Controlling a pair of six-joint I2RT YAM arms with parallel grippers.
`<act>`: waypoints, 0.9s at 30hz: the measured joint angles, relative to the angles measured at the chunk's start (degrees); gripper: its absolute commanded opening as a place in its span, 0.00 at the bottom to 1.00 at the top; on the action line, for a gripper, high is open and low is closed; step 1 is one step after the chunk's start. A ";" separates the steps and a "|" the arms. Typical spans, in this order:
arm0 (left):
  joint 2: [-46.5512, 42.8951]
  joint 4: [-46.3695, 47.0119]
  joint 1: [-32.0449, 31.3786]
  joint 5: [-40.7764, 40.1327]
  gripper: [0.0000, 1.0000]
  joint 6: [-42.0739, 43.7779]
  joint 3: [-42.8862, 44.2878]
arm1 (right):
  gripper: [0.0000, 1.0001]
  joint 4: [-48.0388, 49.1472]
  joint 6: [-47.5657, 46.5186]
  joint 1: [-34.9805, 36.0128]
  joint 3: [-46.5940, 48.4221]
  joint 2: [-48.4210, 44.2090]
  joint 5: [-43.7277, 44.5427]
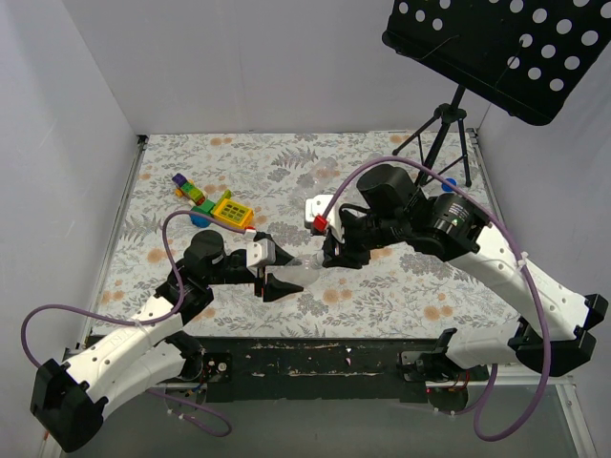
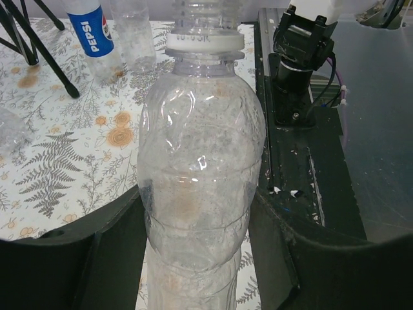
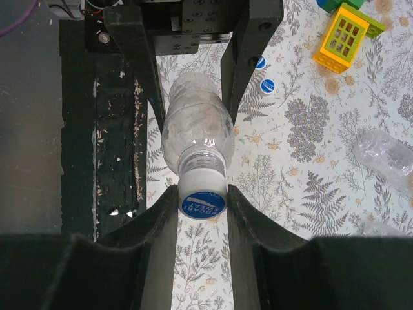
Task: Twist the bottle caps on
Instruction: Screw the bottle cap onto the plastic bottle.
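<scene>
One cap (image 3: 202, 197), blue on top with a white skirt, sits on the mouth of a clear bottle (image 3: 197, 132) held off the table (image 1: 430, 296), near its middle and towards the near edge. The right gripper (image 3: 202, 213) is clamped on this cap, one finger on each side of it. The left gripper (image 2: 197, 258) is closed round the bottle's wide body, further down its length. The bottle's long axis runs left to right between the two grippers, with its neck pointing right. Two loose caps (image 3: 260, 62), both blue-topped, lie side by side on the table beyond the bottle's base, making three caps in the right wrist view. Two more bottles lie far right, a labelled bottle (image 2: 93, 35) and a plain bottle (image 2: 132, 32) just beside it, near the feet of a tripod stand (image 1: 441, 134). Another clear bottle (image 3: 387, 155) lies on the table; whether it is one of those two I cannot tell. A cluster of toy blocks (image 1: 215, 202) lies far left.
</scene>
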 measured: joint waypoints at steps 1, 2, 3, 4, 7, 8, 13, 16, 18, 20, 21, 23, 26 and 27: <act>0.02 -0.02 -0.02 0.11 0.07 -0.13 0.00 | 0.24 0.00 -0.22 0.11 0.00 0.09 -0.07; 0.07 0.04 -0.02 0.31 0.07 -0.24 0.00 | 0.23 0.00 -0.42 0.22 0.00 0.15 -0.13; 0.11 0.11 -0.02 0.52 0.07 -0.44 0.00 | 0.23 0.00 -0.48 0.28 0.00 0.22 -0.20; 0.15 0.26 -0.02 0.79 0.07 -0.61 0.00 | 0.23 0.00 -0.63 0.39 0.00 0.28 -0.26; 0.50 0.35 -0.02 1.60 0.07 -1.01 0.00 | 0.23 -0.07 -1.01 0.68 -0.04 0.35 -0.37; 0.57 0.35 -0.02 1.77 0.07 -1.09 0.00 | 0.23 -0.09 -1.07 0.72 -0.04 0.37 -0.37; 0.70 0.33 -0.04 2.62 0.06 -1.66 0.02 | 0.23 -0.24 -1.64 1.27 -0.04 0.70 -0.39; 0.72 -0.22 -0.02 3.10 0.06 -2.19 0.02 | 0.20 -0.50 -2.21 1.73 -0.04 0.96 -0.26; 0.72 -0.70 -0.02 3.72 0.06 -2.80 0.02 | 0.20 -0.79 -2.43 2.08 -0.07 1.05 -0.09; 0.74 -1.33 -0.02 4.50 0.06 -3.39 0.13 | 0.19 -1.29 -2.58 2.51 -0.07 1.11 0.07; 0.81 -1.84 -0.02 5.03 0.06 -3.67 0.33 | 0.19 -1.57 -2.71 2.86 -0.07 1.11 0.22; 1.14 -2.75 -0.02 6.23 0.05 -4.24 0.68 | 0.19 -2.01 -3.02 3.39 -0.02 1.20 0.37; 1.79 -4.09 -0.02 8.02 0.05 -5.11 1.09 | 0.18 -3.32 -3.61 4.07 0.50 1.81 0.55; 2.01 -4.52 -0.02 8.63 0.05 -5.40 1.20 | 0.18 -3.89 -3.67 4.33 0.90 2.21 0.55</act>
